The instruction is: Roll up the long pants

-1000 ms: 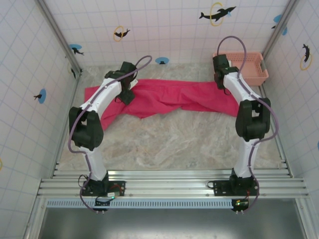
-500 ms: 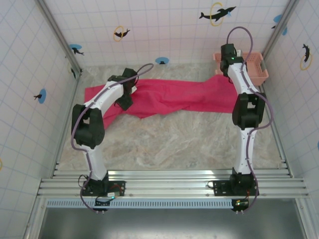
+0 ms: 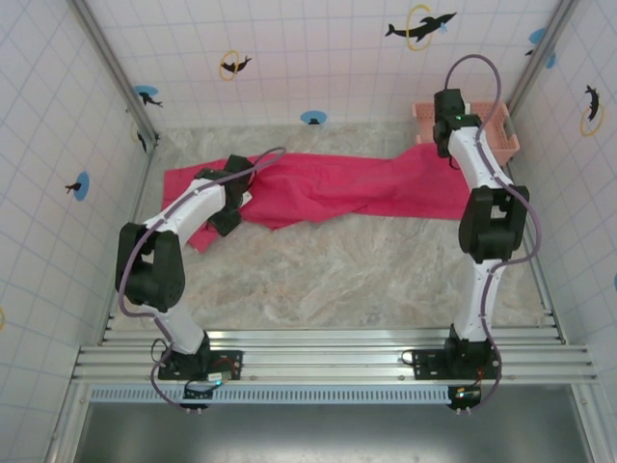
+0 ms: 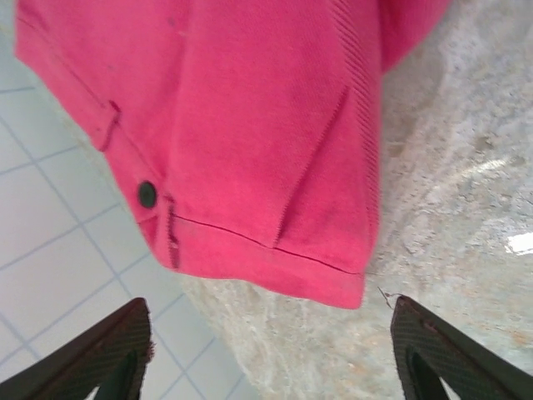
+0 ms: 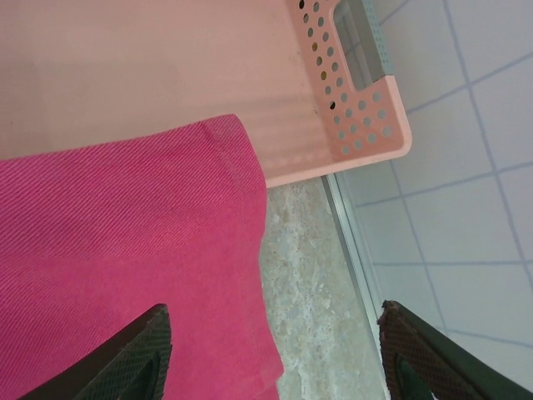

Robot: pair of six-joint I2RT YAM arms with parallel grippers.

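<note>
Seeing the long pants spread across the far table, leg end by the basket; finding left gripper jaws spread, empty, near the waistband; right gripper likewise over the leg end.

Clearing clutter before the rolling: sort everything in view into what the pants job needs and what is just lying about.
For the job:
- long pants, spread unrolled across the table
- left pincer, open
- right pincer, open

Just lying about:
- pink basket, far right corner
- dolphin stickers on the walls
</note>
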